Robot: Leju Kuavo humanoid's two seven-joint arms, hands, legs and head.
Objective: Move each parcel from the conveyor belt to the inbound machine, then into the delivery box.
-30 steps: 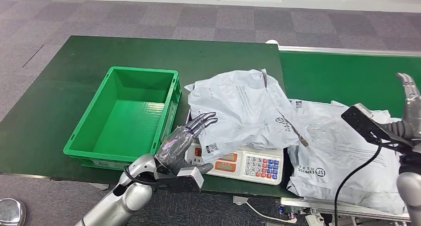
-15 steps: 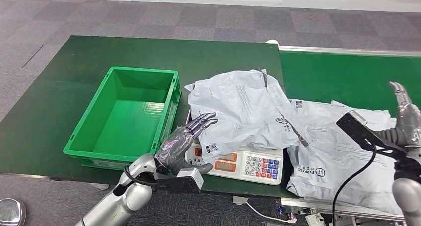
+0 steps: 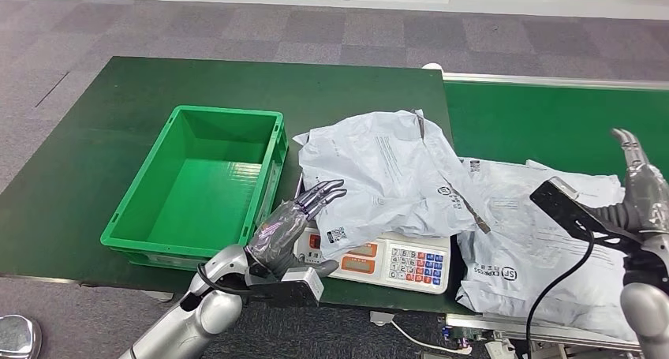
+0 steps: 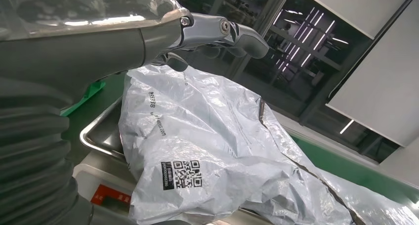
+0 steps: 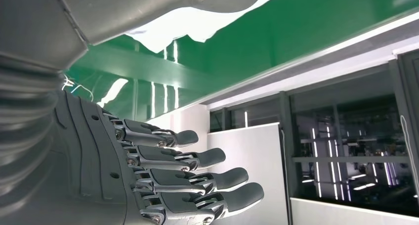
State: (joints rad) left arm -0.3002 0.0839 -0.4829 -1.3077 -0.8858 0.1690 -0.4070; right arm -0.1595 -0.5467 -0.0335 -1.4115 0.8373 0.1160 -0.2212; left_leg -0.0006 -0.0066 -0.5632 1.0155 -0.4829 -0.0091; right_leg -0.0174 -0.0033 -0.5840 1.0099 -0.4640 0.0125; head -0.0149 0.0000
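A crumpled grey parcel [image 3: 379,177] lies on the white scale [image 3: 394,263] of the inbound machine; the left wrist view shows its QR label [image 4: 180,174]. My left hand [image 3: 292,221] hovers open at the parcel's left edge, fingers stretched toward it and holding nothing. A second grey SF Express parcel [image 3: 544,248] lies on the conveyor belt [image 3: 552,122] to the right. My right hand [image 3: 640,187] is raised open above that parcel's right end, fingers straight [image 5: 197,185]. The green delivery box [image 3: 201,189] stands empty left of the scale.
The dark green table [image 3: 102,114] carries the box and scale. A black cable [image 3: 564,276] runs from my right wrist down past the belt's front edge. Grey carpet floor lies beyond the table.
My right hand has drifted down and to the left, closer over the second parcel. The left hand and both parcels have stayed put.
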